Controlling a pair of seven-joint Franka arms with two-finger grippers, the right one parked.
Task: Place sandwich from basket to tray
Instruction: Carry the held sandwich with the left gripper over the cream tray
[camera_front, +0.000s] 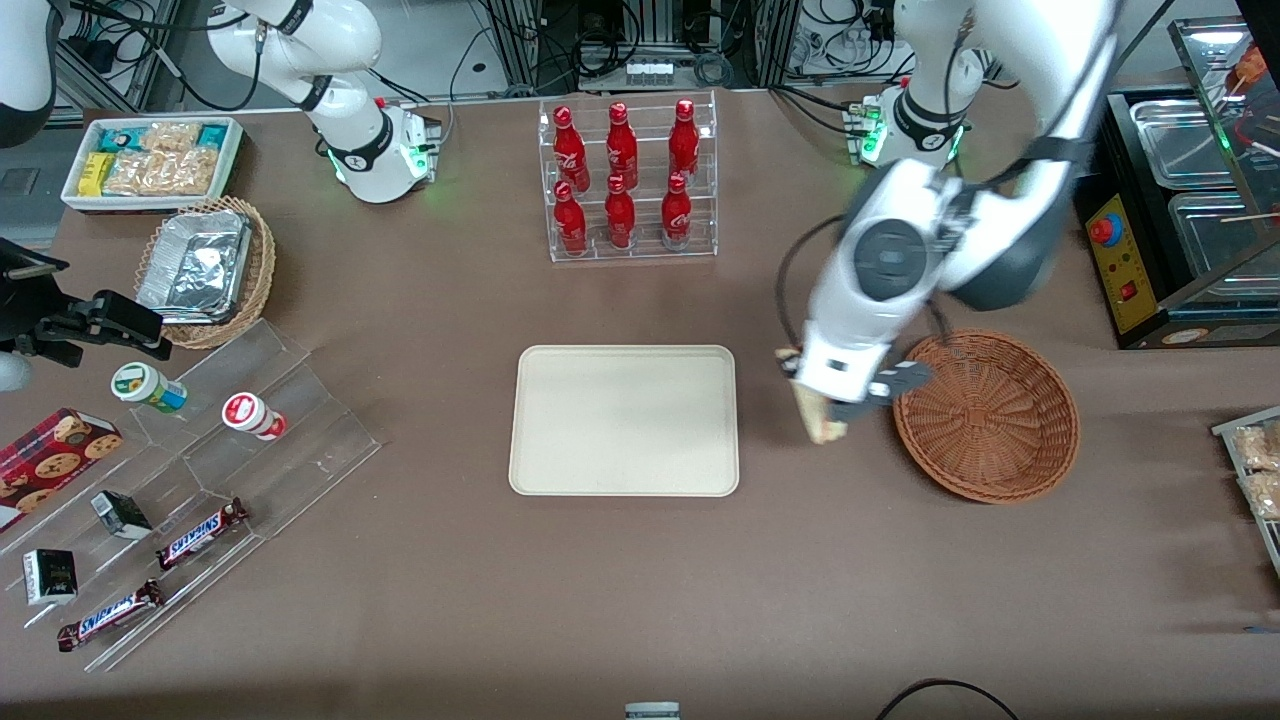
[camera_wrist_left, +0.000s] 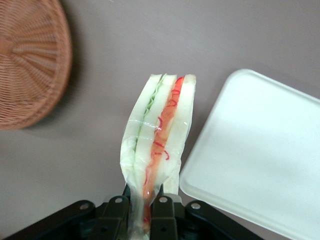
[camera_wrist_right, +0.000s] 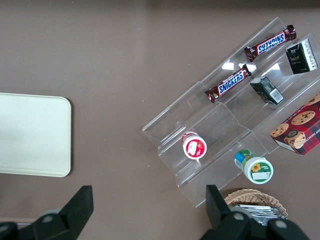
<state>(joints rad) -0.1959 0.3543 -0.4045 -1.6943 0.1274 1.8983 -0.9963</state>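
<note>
- One wrapped sandwich (camera_wrist_left: 157, 130) hangs pinched between the fingers of the left arm's gripper (camera_front: 838, 405), held by one end so its long axis points away from the wrist; the jaws are closed on it, white bread and the red filling strip showing through clear film.
- It is off the table, over bare brown tabletop in the gap between the basket (camera_front: 987, 415) and the tray (camera_front: 625, 420), and touches neither.
- Seen from the front camera, the basket lies just beside the gripper toward the working arm's end of the table and holds nothing that I can see; the tray lies on the parked arm's side of the gripper, at about the same nearness to that camera.
- Judging by this, the lift out of the basket is done and the carry is partway; what remains is a sideways move toward the tray, then lowering and letting go.
- That move turns on the sandwich's free tip: in the wrist camera the tray's rounded corner (camera_wrist_left: 190, 175) sits just beside the sandwich, so its low rim must be cleared before descending.
- Arm pose: the forearm reaches out from its base toward the front camera, wrist bent so the fingers point downward, tilted slightly.
</note>
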